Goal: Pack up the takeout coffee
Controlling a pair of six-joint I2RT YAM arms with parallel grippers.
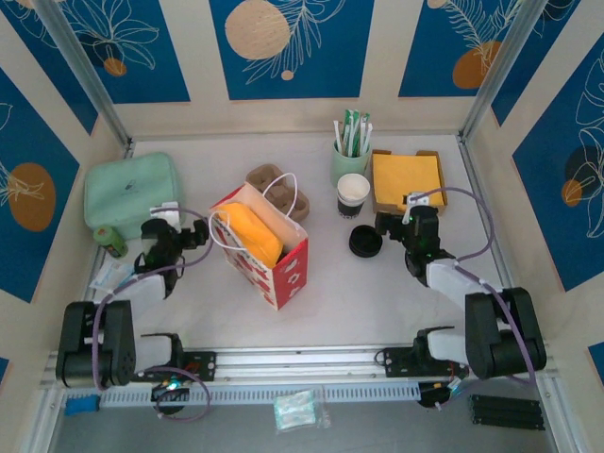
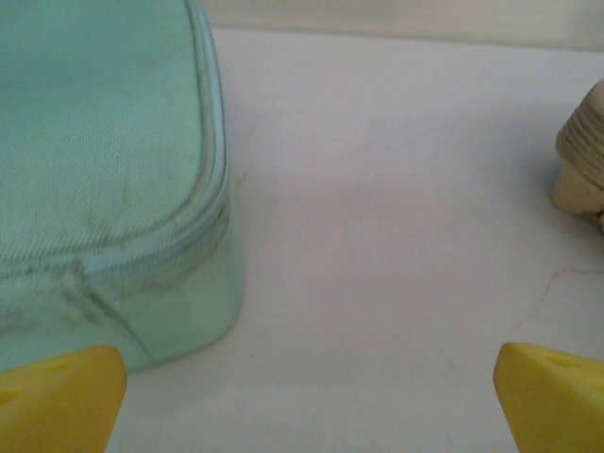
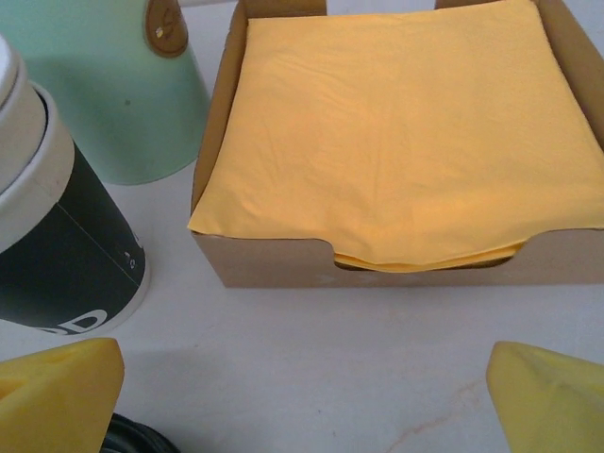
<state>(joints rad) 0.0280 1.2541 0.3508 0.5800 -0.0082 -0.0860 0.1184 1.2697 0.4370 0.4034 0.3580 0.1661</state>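
The left gripper (image 2: pixel 307 401) stands wide apart and holds nothing. It hangs low just left of the bag (image 1: pixel 283 269), facing bare table between the green case (image 1: pixel 132 193), further left of the bag, and the pulp carrier (image 1: pixel 274 181) just behind the bag. The right gripper (image 3: pixel 304 394) is also spread and empty, well right of the bag, and looks at the napkin box (image 1: pixel 408 179), right of and behind the bag. Between that gripper and the bag lies a loose black lid (image 1: pixel 365 243), with a lidless cup (image 1: pixel 354 193) just behind it. Neither is touched.

The bag stands open, and a yellow packet (image 1: pixel 250 234) fills most of its mouth. The rest of its inside is hidden, so I cannot tell whether the coffee already sits under that packet.

Both grippers are empty and clear of the bag, so I judge the packing either not begun or already over. If it is not begun, every step is left: reach the coffee, grip it, and lower it upright into the bag beside the packet.
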